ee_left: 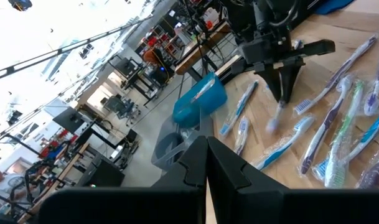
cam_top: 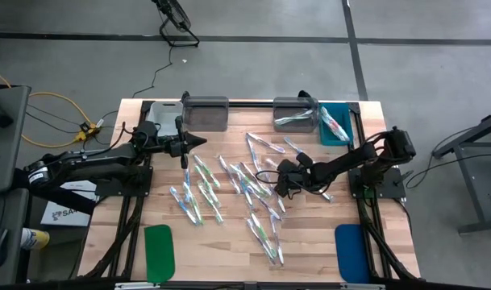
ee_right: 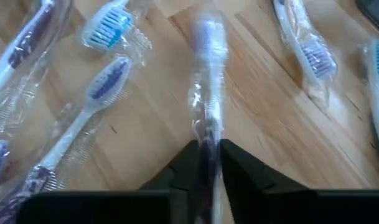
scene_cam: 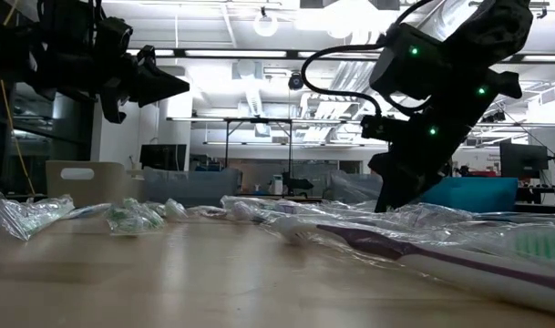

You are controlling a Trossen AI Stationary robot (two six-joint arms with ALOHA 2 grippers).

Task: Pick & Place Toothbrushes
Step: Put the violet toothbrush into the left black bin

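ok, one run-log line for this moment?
left gripper: shut, empty, raised near left bin | right gripper: shut on wrapped toothbrush, mid-table | rest of toothbrushes: loose on table or in bins

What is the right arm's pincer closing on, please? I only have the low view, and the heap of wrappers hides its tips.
Observer: The right pincer is pinched on a single clear-wrapped toothbrush, gripping it along the handle; the other brushes beside it are untouched.
Operator: Thank you. Is the left pincer carrying anything?
Observer: No. The left pincer is shut with nothing between its fingers.
Operator: Could you tell me where brushes have been dropped so far?
Observer: From above, the teal plastic bin at the table's back right corner has wrapped brushes inside it.
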